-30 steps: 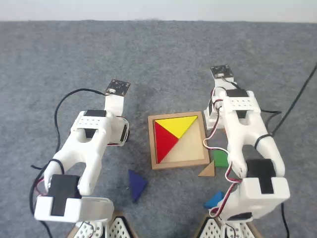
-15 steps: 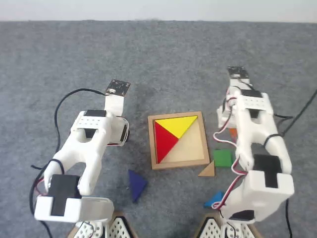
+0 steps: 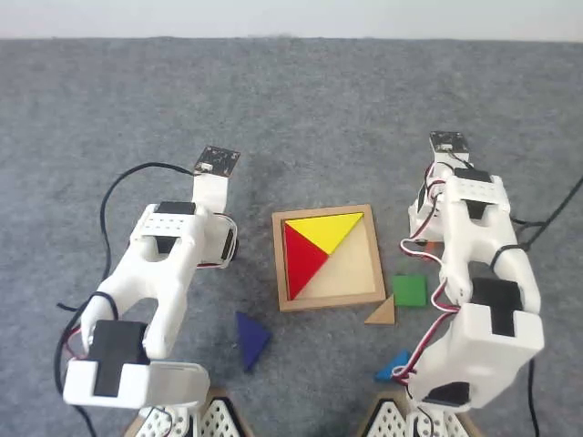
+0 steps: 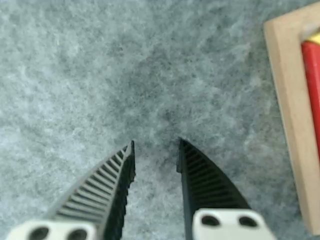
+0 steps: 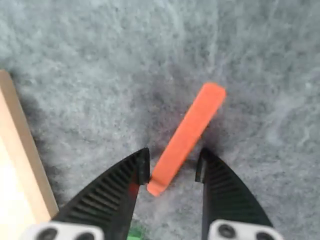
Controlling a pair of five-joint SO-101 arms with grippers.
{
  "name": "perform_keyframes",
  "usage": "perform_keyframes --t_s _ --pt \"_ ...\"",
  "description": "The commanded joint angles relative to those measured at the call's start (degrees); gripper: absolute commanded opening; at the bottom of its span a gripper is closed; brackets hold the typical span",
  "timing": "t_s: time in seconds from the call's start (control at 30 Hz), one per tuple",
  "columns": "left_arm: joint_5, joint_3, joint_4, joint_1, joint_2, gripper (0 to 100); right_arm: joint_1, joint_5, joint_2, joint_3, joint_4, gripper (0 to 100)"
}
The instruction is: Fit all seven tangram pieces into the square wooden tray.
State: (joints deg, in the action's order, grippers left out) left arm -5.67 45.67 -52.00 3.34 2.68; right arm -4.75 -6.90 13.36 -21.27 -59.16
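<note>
My right gripper [image 5: 173,156] hangs with its fingers apart, straddling the near end of the flat orange tangram piece [image 5: 189,134] on the grey felt table cover [image 3: 301,109]. There is a gap on 1 side, so it has no grip. My left gripper [image 4: 155,143] is likewise parted over bare felt, near the square wooden tray [image 3: 279,264]. In the tray, 2 pieces touch: a yellow triangle [image 3: 330,228] and a red triangle [image 3: 302,257]. Outside it, a green square [image 3: 410,289] and a small tan triangle [image 3: 383,313] lie just beside its corner. A dark blue triangle [image 3: 250,339] and a light blue piece [image 3: 393,367] lie nearer the arm bases.

White plastic arms [image 3: 164,273] with black servos, red-white-black cables and black ribbed tool fingers [image 4: 117,185].
</note>
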Motion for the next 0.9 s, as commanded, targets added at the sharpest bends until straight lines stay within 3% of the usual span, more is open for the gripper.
perform_keyframes --t_s 0.0,0.2,0.4,0.53,0.73,0.87 --pt "-0.53 -1.45 0.79 -0.62 -0.09 14 -4.62 0.0 -2.51 4.13 -2.51 17.0" --pt "-0.53 -1.45 1.14 -0.62 -0.09 14 -10.07 -0.44 -6.81 9.93 -12.7 24.0" --pt "-0.53 -1.45 1.14 -0.62 -0.09 14 -12.0 -0.53 -7.16 11.08 -15.43 28.7" --pt "-0.53 -1.45 1.14 -0.62 -0.09 14 -7.25 1.58 -7.52 11.08 -15.52 28.6" --pt "-0.53 -1.45 1.14 -0.62 -0.09 14 5.14 11.78 -6.81 13.19 -13.58 28.5" --pt "-0.62 -1.45 1.05 -0.62 -0.09 14 6.37 13.98 -3.91 13.98 -11.74 28.5"
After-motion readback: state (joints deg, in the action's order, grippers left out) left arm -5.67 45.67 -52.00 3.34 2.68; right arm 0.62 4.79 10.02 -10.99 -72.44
